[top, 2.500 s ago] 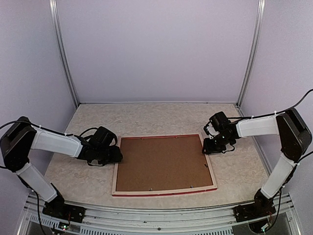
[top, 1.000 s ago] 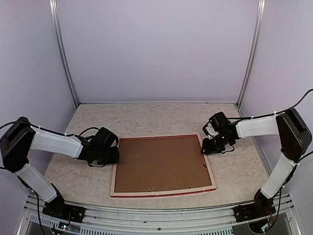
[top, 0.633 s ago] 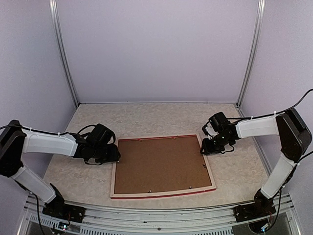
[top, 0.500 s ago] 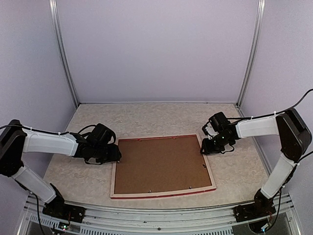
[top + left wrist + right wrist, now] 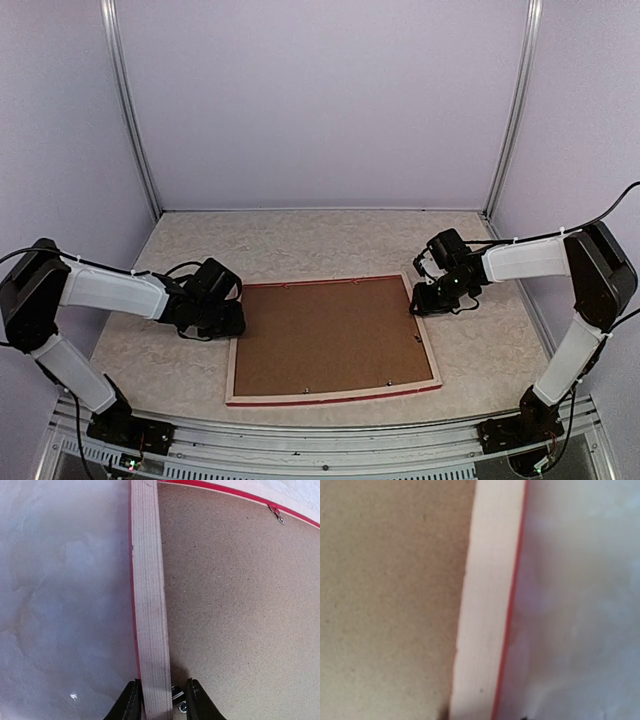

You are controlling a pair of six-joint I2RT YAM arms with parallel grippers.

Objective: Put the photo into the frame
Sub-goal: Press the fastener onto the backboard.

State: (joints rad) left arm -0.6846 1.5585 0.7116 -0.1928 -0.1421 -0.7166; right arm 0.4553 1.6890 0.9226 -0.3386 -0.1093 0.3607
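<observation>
Since the earliest overhead view the frame (image 5: 335,393) has slid slightly to the left on the worktop (image 5: 300,240), while both arms sit much where they were.

On the left, the left end effector (image 5: 161,701) straddles the frame's pale wooden left rail, one finger on the outer side against the red edge, the other on the inner side over the brown backing board (image 5: 330,335). A small metal clip (image 5: 176,696) sits between the rail and the inner finger, so I cannot tell whether the fingers are actually squeezing the wood or only flanking it.

In the middle, the frame lies face down with the backing board filling it. The photo shows in no view, so I cannot tell where it is.

On the right, the right end effector (image 5: 430,300) is at the frame's far right corner. Its wrist view is blurred and barely shows the fingertips, so whether it is clenched or released cannot be told.

The likely trouble is more sliding. If either arm pushes or pulls without a firm hold, the light frame would probably skate or twist across the worktop rather than lift. The inner left finger could also catch on the clip. Uneven effort from the two sides might rack the thin rails or shake the board loose.
</observation>
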